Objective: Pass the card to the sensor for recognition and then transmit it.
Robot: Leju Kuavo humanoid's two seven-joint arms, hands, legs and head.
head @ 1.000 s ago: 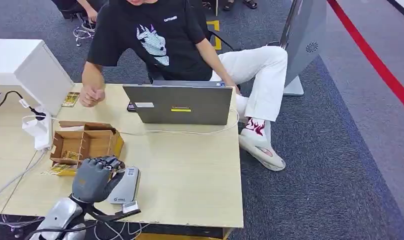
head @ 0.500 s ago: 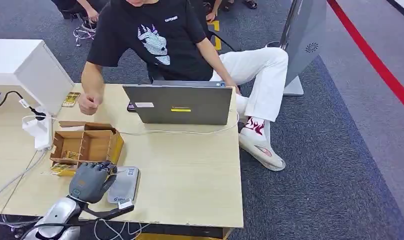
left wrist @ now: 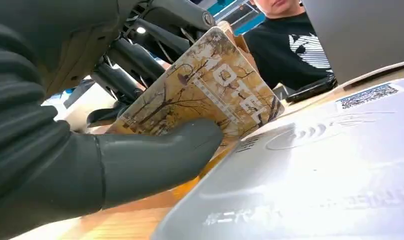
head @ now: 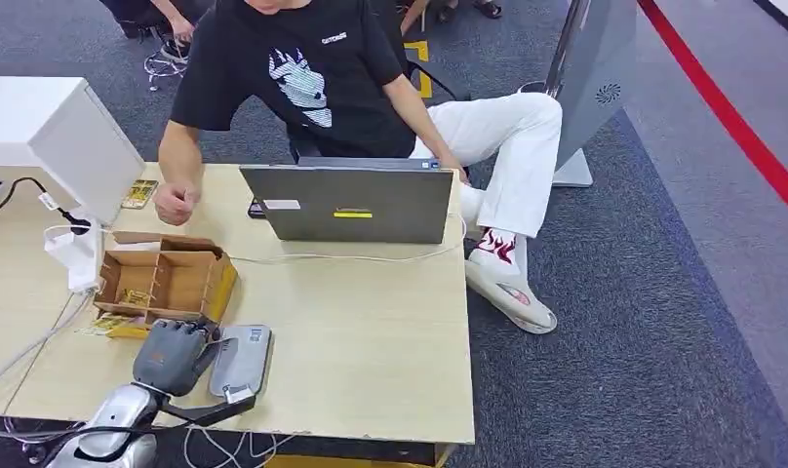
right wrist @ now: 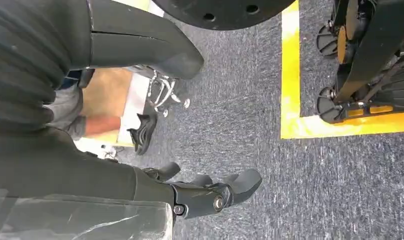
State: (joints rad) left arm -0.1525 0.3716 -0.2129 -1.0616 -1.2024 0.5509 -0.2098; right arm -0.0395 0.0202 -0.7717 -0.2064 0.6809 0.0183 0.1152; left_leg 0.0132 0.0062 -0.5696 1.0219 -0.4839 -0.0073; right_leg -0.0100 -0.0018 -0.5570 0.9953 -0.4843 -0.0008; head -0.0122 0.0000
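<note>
Glossy printed card [left wrist: 205, 90]; smooth plastic sensor [left wrist: 310, 180]; pale wood table [head: 371, 331]

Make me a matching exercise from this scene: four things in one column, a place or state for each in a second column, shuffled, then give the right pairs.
Things:
1. card
2. card reader
3. laptop
4. cardboard box

Places or states:
A. open-topped, divided into compartments, on the table
B. held in the left hand, printed with autumn trees
C. standing open in front of the seated person
D. flat grey pad near the table's front edge

Pairs: 1-B, 2-D, 3-C, 4-A
</note>
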